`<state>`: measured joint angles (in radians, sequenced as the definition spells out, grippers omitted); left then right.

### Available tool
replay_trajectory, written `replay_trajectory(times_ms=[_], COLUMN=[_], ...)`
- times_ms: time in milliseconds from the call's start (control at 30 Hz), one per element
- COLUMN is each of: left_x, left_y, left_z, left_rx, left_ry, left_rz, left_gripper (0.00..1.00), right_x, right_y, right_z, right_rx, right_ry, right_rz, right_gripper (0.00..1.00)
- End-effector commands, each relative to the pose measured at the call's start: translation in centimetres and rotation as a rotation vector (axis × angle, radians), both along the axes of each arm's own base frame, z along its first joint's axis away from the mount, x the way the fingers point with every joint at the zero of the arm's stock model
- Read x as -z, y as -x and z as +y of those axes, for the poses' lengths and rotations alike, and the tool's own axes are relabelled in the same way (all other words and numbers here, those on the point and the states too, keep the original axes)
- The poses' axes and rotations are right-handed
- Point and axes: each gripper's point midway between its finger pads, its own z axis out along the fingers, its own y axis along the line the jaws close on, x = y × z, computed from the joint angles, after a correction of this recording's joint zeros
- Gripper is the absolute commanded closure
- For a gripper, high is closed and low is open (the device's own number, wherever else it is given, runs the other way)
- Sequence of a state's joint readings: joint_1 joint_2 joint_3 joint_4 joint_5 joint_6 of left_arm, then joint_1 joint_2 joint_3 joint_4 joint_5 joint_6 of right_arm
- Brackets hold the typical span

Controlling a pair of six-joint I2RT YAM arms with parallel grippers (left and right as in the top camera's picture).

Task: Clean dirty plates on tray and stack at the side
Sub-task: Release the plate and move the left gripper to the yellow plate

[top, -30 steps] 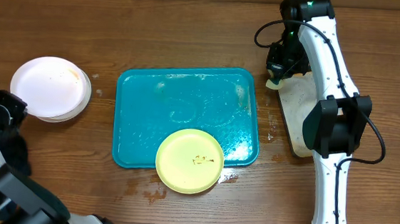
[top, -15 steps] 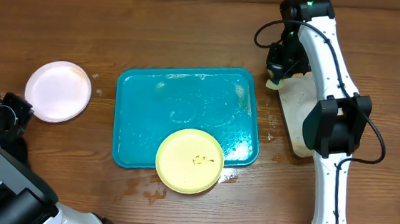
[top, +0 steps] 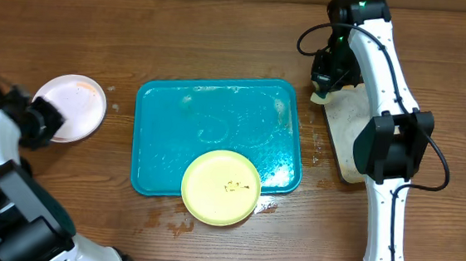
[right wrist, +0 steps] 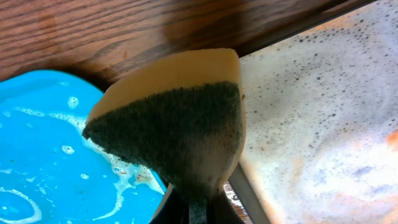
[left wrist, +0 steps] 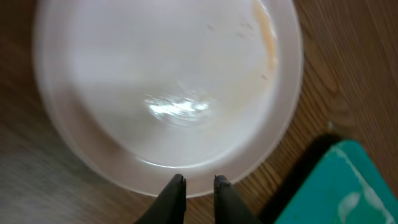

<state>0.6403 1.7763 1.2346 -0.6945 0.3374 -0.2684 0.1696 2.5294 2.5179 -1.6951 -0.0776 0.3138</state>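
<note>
Plates are ending up where I want them. The white plate (top: pixel 70 107), well left of the tray (top: pixel 168 113), is now lying flat and a touch nearer the tray than a second ago, when it was showing as an offset pile. I am not able to tell whether another is lying beneath it. I am taking that stacking step as nearly done, though a faint orange smear is still showing near its rim. The yellow plate (top: pixel 221 187) is hanging over the tray's near edge, still smeared and waiting its turn. My left gripper (left wrist: pixel 198 185) is easing shut, its jaws standing only a crack open over the white plate's rim and seemingly holding nothing. My right gripper (right wrist: pixel 196 208) is staying clamped on the sponge (right wrist: pixel 180 130), just off the tray's far right corner.
</note>
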Motion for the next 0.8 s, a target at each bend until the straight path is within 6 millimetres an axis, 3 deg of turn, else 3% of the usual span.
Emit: replay_trajectory(times_ms=[0,100,200,400,567,767], left_x=[-2.6,-4.2,-5.3,-5.9,-5.4,-5.6], left_y=[-2.5,-3.7,-3.9,-2.4,-1.0,-1.0], left_z=[-4.9,-10.0,-14.4,-21.3,-24.4,-26.2], left_rx=[0.158,0.289,0.396,0.575,0.662,0.706], left_ry=[-0.024,-0.038,-0.056,-0.079,-0.064,-0.063], left_rz=[-0.065,-0.093,-0.098,-0.059,-0.013,-0.029], left_gripper=[0.83,0.76,0.75,0.7,0.68,0.68], right_x=[-0.8,-0.9,-0.9,-0.7,1.3,4.8], right_y=[-0.7,-0.8,-1.0,-1.2,0.4,3.6], right_z=[-1.0,-1.8,-2.9,-6.1,-9.2,-9.9], right_rx=[0.023,0.04,0.063,0.099,0.154,0.154], right_ry=[-0.011,-0.011,-0.01,-0.004,0.028,0.036], right_rz=[-0.029,-0.031,-0.031,-0.027,0.058,0.207], right_gripper=[0.96,0.96,0.96,0.96,0.96,0.96])
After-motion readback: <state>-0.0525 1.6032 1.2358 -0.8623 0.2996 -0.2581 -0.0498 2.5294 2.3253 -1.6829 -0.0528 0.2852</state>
